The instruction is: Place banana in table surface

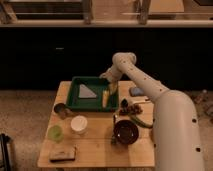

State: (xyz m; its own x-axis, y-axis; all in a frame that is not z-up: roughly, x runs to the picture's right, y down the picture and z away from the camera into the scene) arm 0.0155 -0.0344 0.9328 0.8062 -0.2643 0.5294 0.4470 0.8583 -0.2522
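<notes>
The banana (pixel 105 98) is a pale yellow piece lying along the right side of the green tray (pixel 75 103) at the back of the wooden table (pixel 95 145). My gripper (pixel 112 88) hangs at the end of the white arm, just above the banana's upper end, over the tray's right edge. The banana seems to lie in the tray right beneath it.
A grey wedge (pixel 87 92) lies in the tray. A metal cup (pixel 61 110), white cup (pixel 78 123), green cup (pixel 55 132) and a brown flat item (pixel 62 153) stand at the left front. A dark bowl (pixel 125 131), green vegetable (pixel 141 121) and blue item (pixel 136 91) are on the right.
</notes>
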